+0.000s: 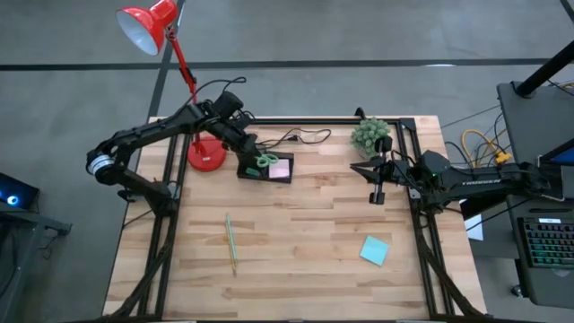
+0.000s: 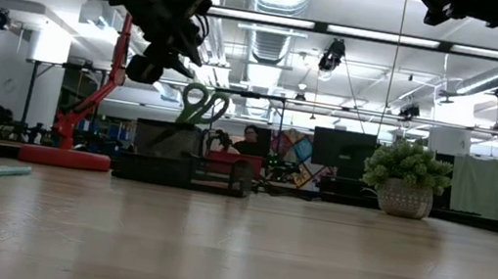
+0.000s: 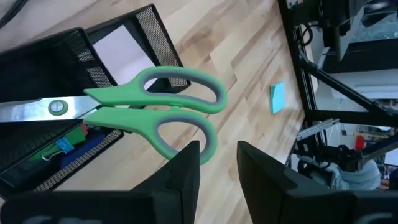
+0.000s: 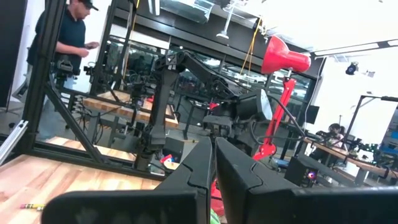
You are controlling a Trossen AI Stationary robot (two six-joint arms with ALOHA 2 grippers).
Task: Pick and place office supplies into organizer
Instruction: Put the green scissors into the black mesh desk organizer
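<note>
While the left tool [image 3: 214,158] hangs just above the organizer [image 1: 265,168] at the far left of the table [image 1: 314,260], its fingers stand narrowly parted beside the green handles of the scissors [image 3: 155,109] without gripping them. These scissors stand blade-down in the organizer's taller section, handles up. A pink sticky pad [image 1: 280,169] lies in the low tray. On the near part of the table lie the green pencil [image 1: 230,242] and, well apart to the right, the teal sticky pad [image 1: 374,250]. Near a potted plant [image 1: 369,135], the right tool [image 1: 378,196] waits with fingers pressed together, empty.
</note>
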